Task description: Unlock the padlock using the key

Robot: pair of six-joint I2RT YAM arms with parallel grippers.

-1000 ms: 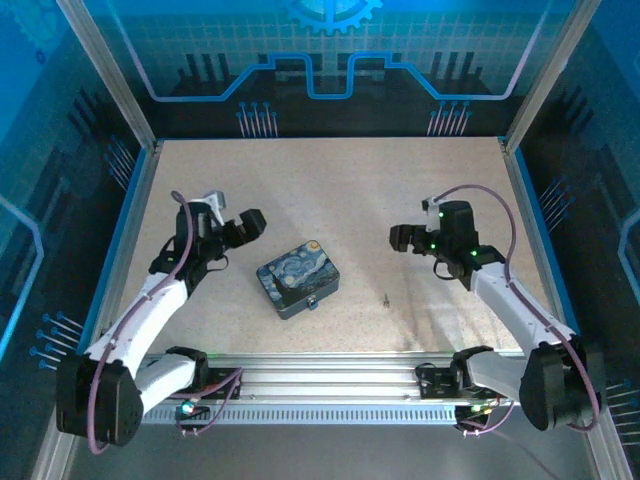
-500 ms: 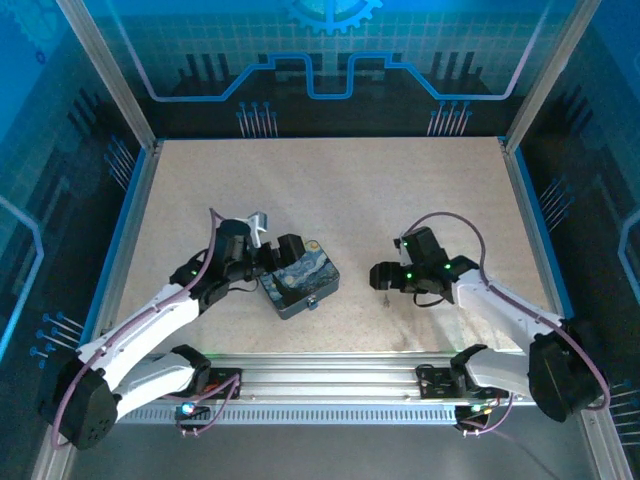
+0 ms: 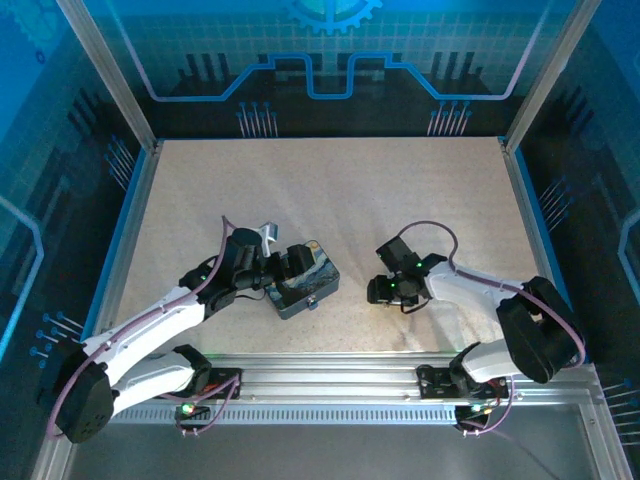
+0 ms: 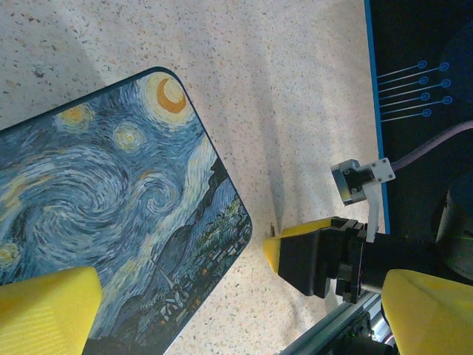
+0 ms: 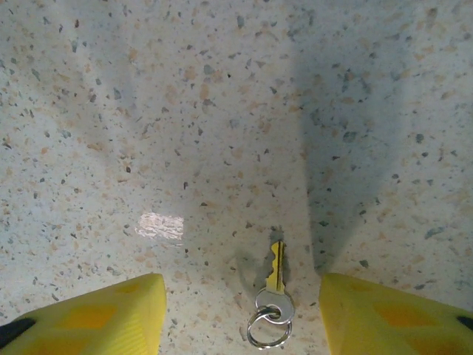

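Note:
The key (image 5: 275, 275), brass with a silver head and a small ring, lies flat on the speckled table. My right gripper (image 5: 244, 318) is low over it and open, a yellow finger on either side and neither touching it. From above, that gripper (image 3: 381, 291) covers the key. The padlock (image 3: 313, 303) is a tiny silvery piece at the near edge of the night-sky tin (image 3: 320, 277). My left gripper (image 3: 295, 268) hangs open over the tin's left part. In the left wrist view the tin (image 4: 111, 200) lies under my wide open left gripper (image 4: 236, 318).
In the left wrist view the right arm's yellow-tipped finger (image 4: 295, 248) is close to the tin's corner. An aluminium rail (image 3: 330, 375) runs along the near edge. Blue-edged walls (image 3: 135, 210) enclose the table on both sides, and bare tabletop (image 3: 330, 190) lies behind the grippers.
Both arms have swung inward and down. The left gripper moved over the tin. The right gripper came down over the key, and its jaws have narrowed.

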